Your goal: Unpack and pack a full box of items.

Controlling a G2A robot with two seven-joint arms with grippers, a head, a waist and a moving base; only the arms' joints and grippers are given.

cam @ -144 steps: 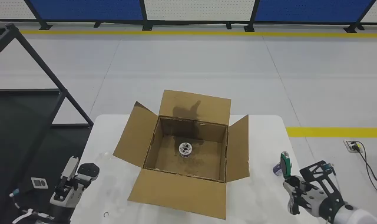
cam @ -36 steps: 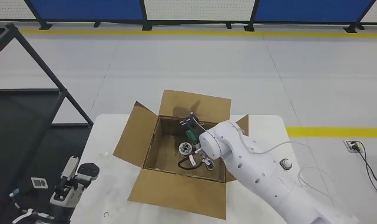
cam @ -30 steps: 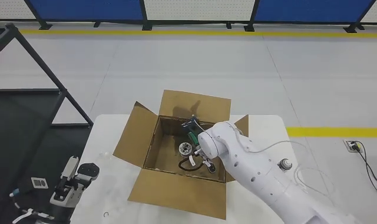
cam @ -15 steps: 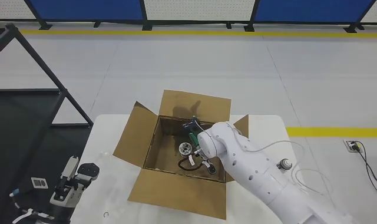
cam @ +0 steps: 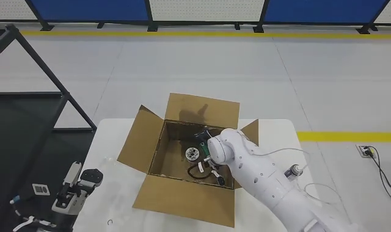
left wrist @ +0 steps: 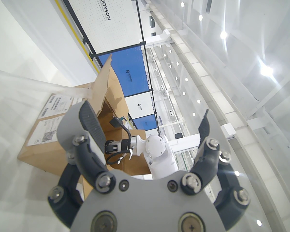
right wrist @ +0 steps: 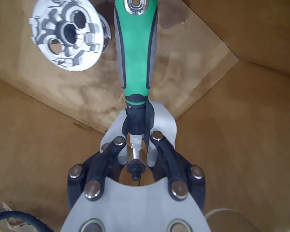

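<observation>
The open cardboard box stands in the middle of the white table. My right gripper is down inside it, shut on the shaft end of a green-handled screwdriver whose handle points at the box floor. A silver flanged metal part lies on that floor just beside the handle, also seen from above as the metal part. The right arm covers the box's right half. My left gripper is open and holds nothing, raised at the table's near left corner.
A small grey cylindrical object stands on the table right of the box. A tiny ring lies near the front left. A black frame stands to the left of the table. The box flaps stick outward.
The right arm came from the table's right edge into the box with the screwdriver. In the last second it shifted slightly right and deeper. The left arm has not moved.
</observation>
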